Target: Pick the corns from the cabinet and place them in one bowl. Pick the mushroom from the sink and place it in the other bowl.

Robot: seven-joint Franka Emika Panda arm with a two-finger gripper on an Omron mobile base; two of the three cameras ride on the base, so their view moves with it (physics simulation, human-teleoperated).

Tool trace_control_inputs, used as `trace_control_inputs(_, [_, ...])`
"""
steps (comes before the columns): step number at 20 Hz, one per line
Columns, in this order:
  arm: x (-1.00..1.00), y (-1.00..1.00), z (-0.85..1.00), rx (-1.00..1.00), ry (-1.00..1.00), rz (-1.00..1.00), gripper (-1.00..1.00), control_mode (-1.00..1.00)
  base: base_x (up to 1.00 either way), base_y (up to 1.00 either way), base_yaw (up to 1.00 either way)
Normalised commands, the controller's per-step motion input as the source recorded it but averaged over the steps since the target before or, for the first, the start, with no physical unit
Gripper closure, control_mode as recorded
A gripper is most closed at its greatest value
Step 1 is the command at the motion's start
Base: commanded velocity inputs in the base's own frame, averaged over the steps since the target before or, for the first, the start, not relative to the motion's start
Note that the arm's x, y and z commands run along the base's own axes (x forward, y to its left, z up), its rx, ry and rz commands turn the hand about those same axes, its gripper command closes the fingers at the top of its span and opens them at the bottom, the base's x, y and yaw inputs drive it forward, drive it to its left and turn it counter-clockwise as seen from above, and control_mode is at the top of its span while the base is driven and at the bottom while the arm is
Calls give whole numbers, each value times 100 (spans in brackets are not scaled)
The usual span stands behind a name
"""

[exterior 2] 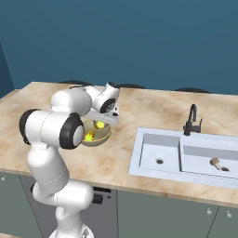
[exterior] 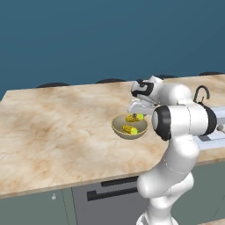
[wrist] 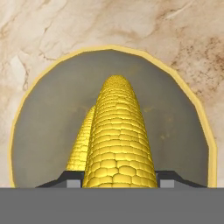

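End effector (wrist: 119, 178), at bottom centre of the hand view, is clamping one corn cob (wrist: 119, 144) over the tan bowl (wrist: 52, 122); the second cob (wrist: 81, 144) is lying inside. Cob looks stiff, light and bumpy: mid-length grip suits. Mushroom (exterior 2: 214, 162) is sitting in the sink (exterior 2: 139, 153), lower right.

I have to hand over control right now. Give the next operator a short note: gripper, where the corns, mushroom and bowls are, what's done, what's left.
Gripper: shut on the second corn, held over the tan bowl on the counter.
First corn: already lying in the tan bowl.
Mushroom: lies in the right basin of the sink, near the drain.
Red bowl: I can't place it from these views.
Done: one corn placed, the second brought to the bowl.
Left: release this corn, fetch the mushroom, put it in the red bowl.
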Motion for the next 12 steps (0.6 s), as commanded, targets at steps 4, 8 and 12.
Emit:
trace_control_inputs(4, [11, 0, -12, 0, -2, -1, 100, -100, 0, 0, 0])
trace_control_inputs(8, [8, 0, -12, 0, -3, -2, 100, -100, 0, 0, 0])
trace_control_inputs(12, [0, 0, -9, 0, -5, -1, 100, -100, 0, 0, 0])
